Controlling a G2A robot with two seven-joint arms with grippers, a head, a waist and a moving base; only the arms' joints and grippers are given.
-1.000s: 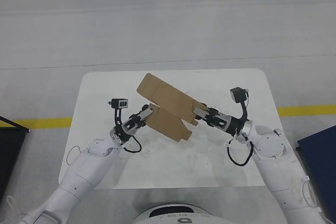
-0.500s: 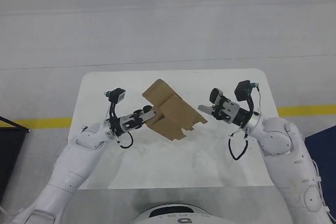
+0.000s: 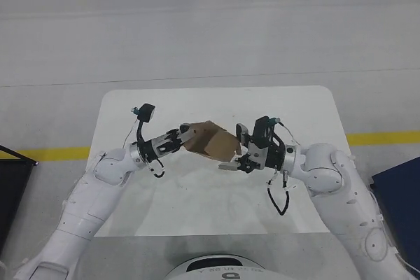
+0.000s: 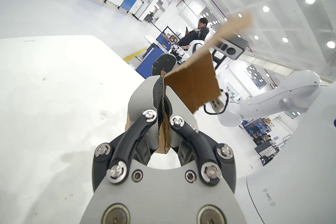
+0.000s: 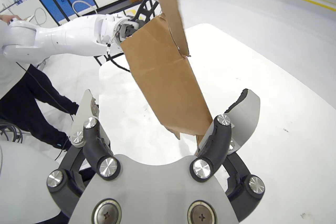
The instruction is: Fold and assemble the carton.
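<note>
The right gripper point(image 5: 168, 104) stood with its two grey metal fingers point(image 5: 245, 104) spread wide apart, gripping nothing. The lower edge of the flat brown corrugated-cardboard carton point(image 5: 162, 78) hung in the gap between those fingers, with its torn corner close against the inner side of one of them. It may have been touching that finger, but the right wrist view did not settle it. From there the carton rose away from the gripper as a creased panel, with a narrower flap standing up above it.

At the carton's far edge the left gripper point(image 4: 162, 83) was clamped on the cardboard, its padded fingers pressed together on the fluted edge so that the sheet point(image 4: 194, 88) stood out beyond them, edge-on and tilted.

In the top view the carton point(image 3: 211, 138) hung partly folded in the air between the two arms, above the middle of the white, round-cornered table point(image 3: 196, 203). The left gripper point(image 3: 180, 134) held its one end, and the right gripper point(image 3: 236, 148) sat open just beside the other.
</note>
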